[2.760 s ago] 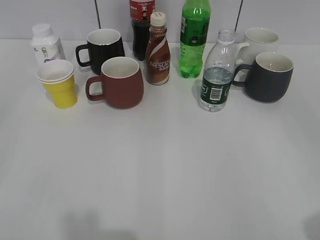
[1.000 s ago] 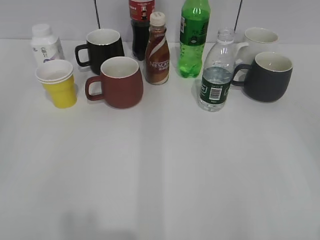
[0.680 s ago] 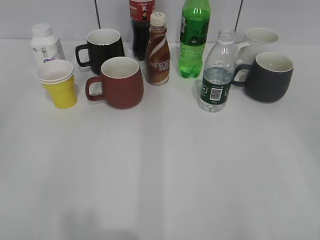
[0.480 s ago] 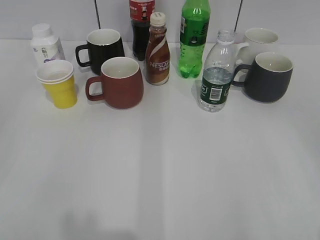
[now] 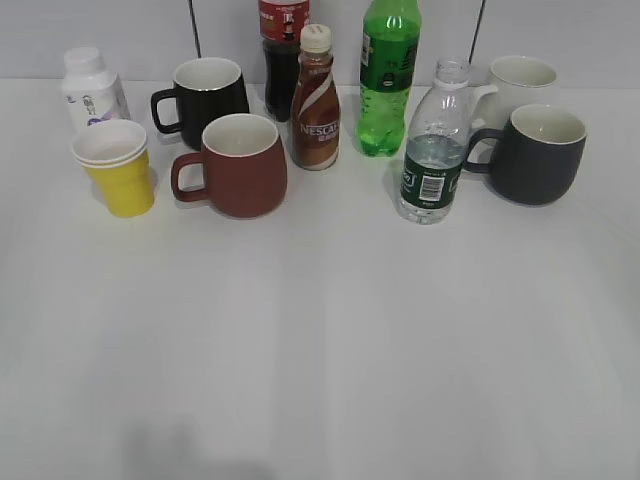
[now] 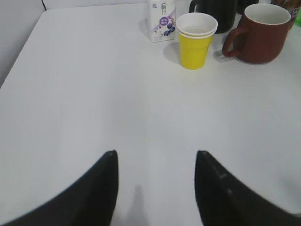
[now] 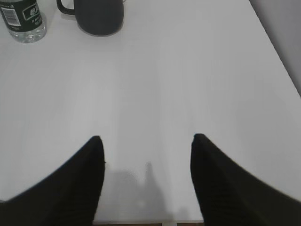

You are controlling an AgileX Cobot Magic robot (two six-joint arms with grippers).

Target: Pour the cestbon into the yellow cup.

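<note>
A white tabletop (image 5: pixel 320 340) set against a pale grey wall carries a crowded back row of vessels. The cestbon (image 5: pixel 433 145), a capless clear bottle with a dark green label, stands upright right of centre, just beside a dark grey mug (image 5: pixel 535 155) and a white mug (image 5: pixel 520 80), with a bright green soda bottle (image 5: pixel 388 75) close on its other side. The yellow cup (image 5: pixel 118 168), which appears to be two nested cups, stands well apart at the far left, just beside a small white milk bottle (image 5: pixel 90 88) and a dark red mug (image 5: pixel 238 165); a black mug (image 5: pixel 208 95), a Nescafe bottle (image 5: pixel 316 98) and a cola bottle (image 5: pixel 283 45) fill the middle. Neither arm appears in the exterior view. The left end effector (image 6: pixel 155 188) hovers well above bare tabletop with its fingers spread and nothing between them; the yellow cup (image 6: pixel 194 40) lies ahead of it and slightly to the right, well apart. The right end effector (image 7: pixel 146 181) is likewise spread and empty, with the cestbon (image 7: pixel 22 21) far ahead at its upper left, beside the dark grey mug (image 7: pixel 99 16). Likely hazards: an approach to the open bottle could nudge the adjacent mug or soda bottle; a firm squeeze on the thin ribbed body could spill water; the light paper cup could tip or slide during pouring.
</note>
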